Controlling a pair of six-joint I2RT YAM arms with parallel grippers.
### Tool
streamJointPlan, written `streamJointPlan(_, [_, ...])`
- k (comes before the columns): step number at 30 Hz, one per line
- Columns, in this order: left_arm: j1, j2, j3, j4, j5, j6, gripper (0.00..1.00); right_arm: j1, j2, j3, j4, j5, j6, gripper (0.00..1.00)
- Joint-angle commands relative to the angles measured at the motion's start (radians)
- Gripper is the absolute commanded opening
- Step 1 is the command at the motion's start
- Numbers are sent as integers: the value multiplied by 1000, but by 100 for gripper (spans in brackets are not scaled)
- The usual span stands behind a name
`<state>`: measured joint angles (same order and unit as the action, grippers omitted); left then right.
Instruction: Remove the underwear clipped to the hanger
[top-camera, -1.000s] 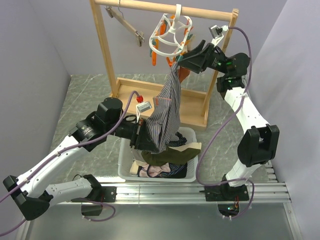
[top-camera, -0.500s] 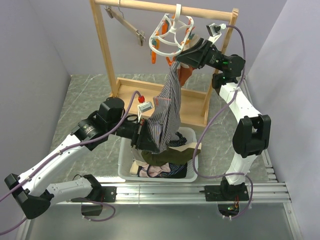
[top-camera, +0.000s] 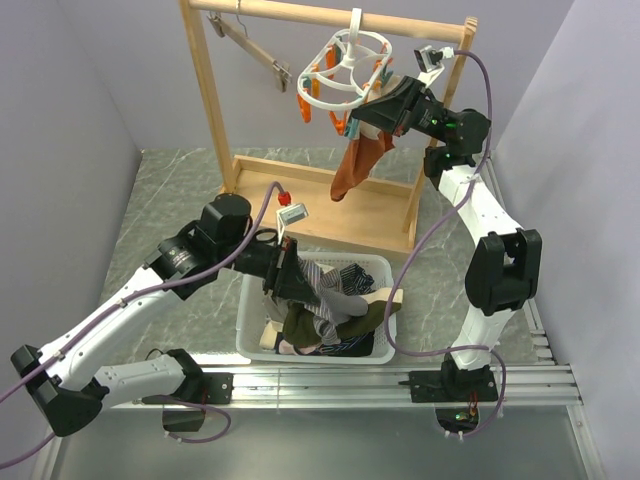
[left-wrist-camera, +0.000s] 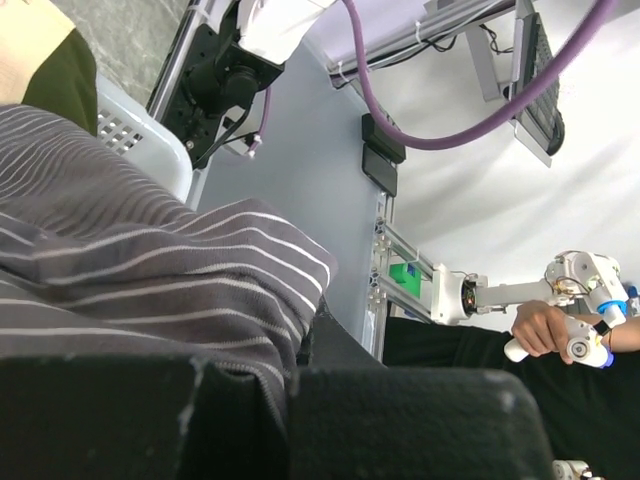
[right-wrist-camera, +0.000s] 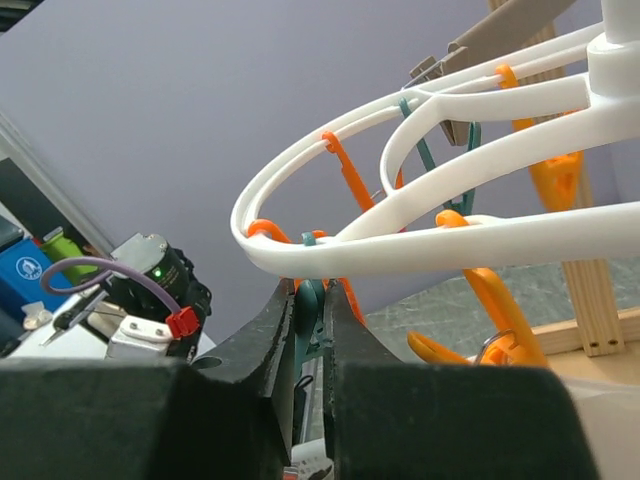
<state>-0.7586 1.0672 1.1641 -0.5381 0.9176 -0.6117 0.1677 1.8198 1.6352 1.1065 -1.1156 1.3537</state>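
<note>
- Left arm (top-camera: 105, 320): white moulded link shells joined by black cylindrical joint housings.
- Right arm (top-camera: 475, 205): same build, with white shells, black joints and a large black elbow block.
- Purple cable (left-wrist-camera: 440, 132): thick and round, one hanging in loose loops along each arm.
- Left tool (top-camera: 285, 282) and right tool (top-camera: 352, 120): matt black, each with two flat-sided fingers (right-wrist-camera: 278, 340).
- Wrist camera (top-camera: 432, 58): small silver-white box on each wrist.
- Red tab (top-camera: 281, 197): small fitting beside the left wrist's camera.
- Base block (top-camera: 470, 385): black, at each arm's foot.
</note>
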Motion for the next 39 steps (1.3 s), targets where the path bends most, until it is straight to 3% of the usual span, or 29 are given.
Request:
streamJointPlan(1, [2, 26, 66, -2, -19, 38, 0, 6, -39, 35, -23, -16, -33, 13])
streamJointPlan(4, [1, 57, 104, -19, -33, 56, 0, 6, -62, 26, -114, -13, -94, 48])
streamJointPlan(5, [4, 77, 118, -25, -33, 61, 0, 6, -73, 9, -170, -13, -116, 71])
streamJointPlan(6, [2, 86, 132, -31, -37, 73, 0, 6, -101, -3, -207, -7, -181, 88])
streamJointPlan(7, [4, 105, 169, -40, -39, 84, 0, 4, -120, -26, -311, 3, -227, 98])
streamJointPlan(10, [2, 140, 232, -78, -60, 122, 0, 0, -204, -63, -573, 98, -448, 99])
streamJointPlan(12, [1, 168, 256, -144, -88, 171, 0, -10, -270, -96, -649, 189, -545, 100])
streamJointPlan(18, [-41, 318, 243, -318, -321, 277, 0, -22, -448, -219, -924, 558, -743, 100])
streamJointPlan(24, [-168, 451, 148, -277, -449, 313, 0, -30, -573, -271, -1099, 738, -870, 100])
streamJointPlan(32, [-174, 752, 147, -175, -655, 294, 6, -28, -613, -267, -1229, 855, -909, 100])
streamJointPlan(33, [-176, 775, 146, -171, -671, 287, 11, -28, -613, -262, -1240, 861, -916, 100])
streamJointPlan(34, [-177, 807, 146, -166, -713, 277, 34, -28, -614, -264, -1246, 867, -923, 100])
streamJointPlan(36, [-188, 804, 166, -172, -794, 241, 64, -28, -623, -270, -1252, 876, -936, 100])
streamJointPlan(37, [-202, 750, 170, -166, -869, 228, 99, -28, -625, -278, -1257, 884, -939, 100])
streamJointPlan(39, [-202, 670, 190, -152, -898, 201, 99, -28, -633, -287, -1255, 887, -946, 100])
